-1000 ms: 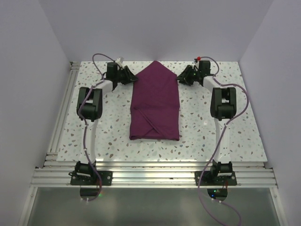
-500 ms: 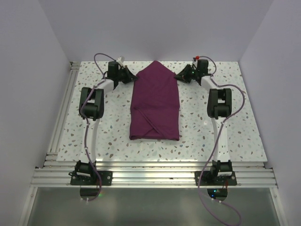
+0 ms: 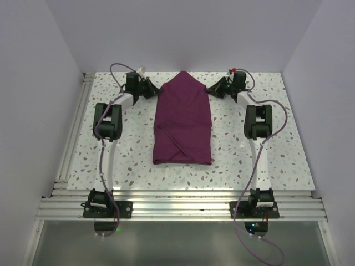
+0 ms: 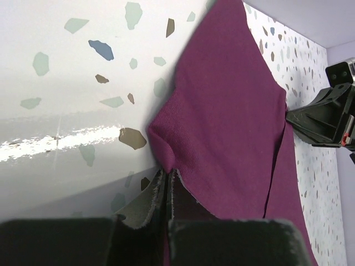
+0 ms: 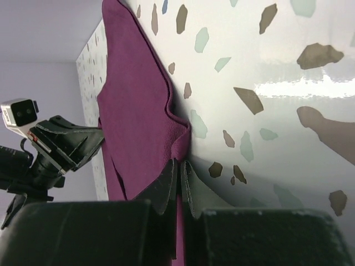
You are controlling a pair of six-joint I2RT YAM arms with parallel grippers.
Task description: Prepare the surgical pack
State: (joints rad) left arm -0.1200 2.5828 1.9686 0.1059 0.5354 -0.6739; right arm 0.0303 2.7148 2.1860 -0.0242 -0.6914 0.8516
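Note:
The surgical pack (image 3: 183, 122) is a plum-purple cloth lying partly folded in the middle of the table, squared at its near end and tapering to a point at the far end. My left gripper (image 3: 158, 91) is shut on the pack's far left corner; in the left wrist view the cloth (image 4: 222, 111) bunches between the fingertips (image 4: 166, 176). My right gripper (image 3: 210, 89) is shut on the far right corner, where the cloth edge (image 5: 138, 111) is pinched between the fingertips (image 5: 181, 165). Each wrist view shows the other gripper across the cloth.
The speckled tabletop (image 3: 249, 160) is bounded by an aluminium rail (image 3: 75, 127) on the left and rails (image 3: 177, 208) along the near edge. White walls close in on three sides. Purple cables (image 3: 280, 119) loop beside both arms.
Both grippers have closed on the far corners of the cloth. The right arm has shifted slightly inward and farther back; the left arm moved a little.

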